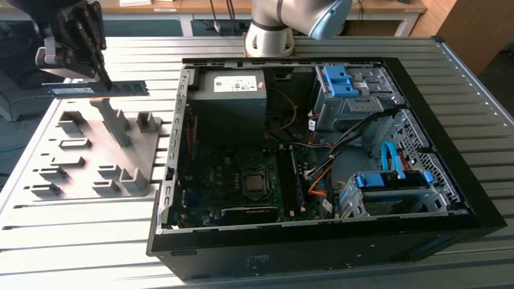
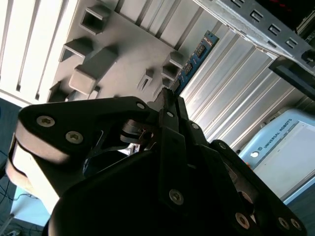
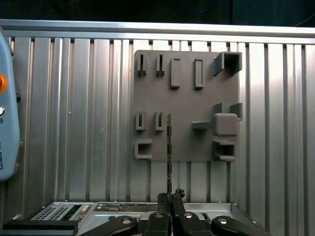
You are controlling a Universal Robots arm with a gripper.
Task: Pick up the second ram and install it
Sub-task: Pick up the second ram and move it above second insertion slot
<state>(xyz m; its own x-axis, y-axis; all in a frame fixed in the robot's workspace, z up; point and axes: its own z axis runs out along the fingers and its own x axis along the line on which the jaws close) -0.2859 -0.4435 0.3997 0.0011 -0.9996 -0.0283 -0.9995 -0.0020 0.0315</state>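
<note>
- Ribbed metal table (image 1: 72,241) carries an open computer case (image 1: 281,244), with a grey holder plate (image 1: 80,162) on the exterior view's left.
- Gripper (image 1: 103,79) is pinched tight on the second ram (image 1: 129,89), held level above the plate.
- Likely light, stiff and fragile; best gripped by its flat faces, near mid-length.

exterior view: a camera set high and well back looks down at a slant across the ribbed table (image 1: 80,241), with the open computer case (image 1: 321,250) in the middle and the grey holder plate (image 1: 80,165) at the exterior view's left. first wrist view: looks straight down past the gripper (image 3: 170,196) onto that plate, the second ram (image 3: 169,147) seen edge-on. second wrist view: sits very close behind the gripper's linkage, facing obliquely along it. all three views share the plate, table and ram
</note>
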